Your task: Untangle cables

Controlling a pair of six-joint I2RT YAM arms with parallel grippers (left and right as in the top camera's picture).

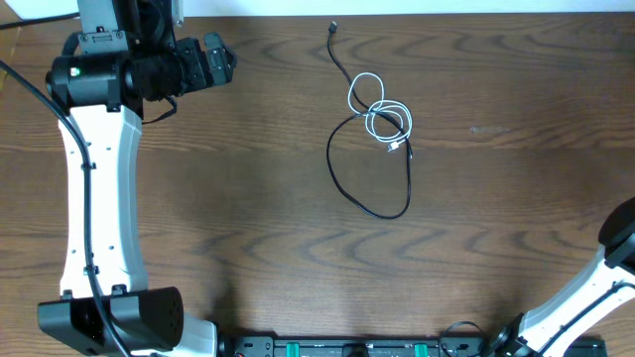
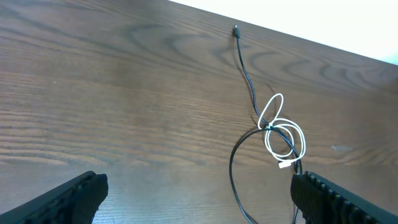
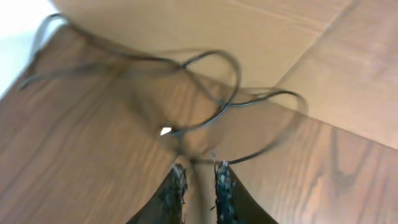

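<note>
A long black cable [image 1: 342, 178] lies in a loop at the table's middle, its plug end [image 1: 332, 28] toward the far edge. A short white cable [image 1: 380, 111] is coiled over it. Both show in the left wrist view, the black one [image 2: 249, 81] and the white one [image 2: 283, 134]. My left gripper [image 1: 226, 61] is open and empty, far left of them [image 2: 199, 199]. My right gripper [image 3: 199, 169] is out of the overhead view; its fingers are close together but hold nothing, with a blurred black cable [image 3: 230, 68] in loops beyond the tips.
The left arm [image 1: 94, 198] runs down the table's left side. The right arm [image 1: 595, 288] reaches off the right edge. In the right wrist view the table edge [image 3: 298, 109] and a tan surface beyond it show.
</note>
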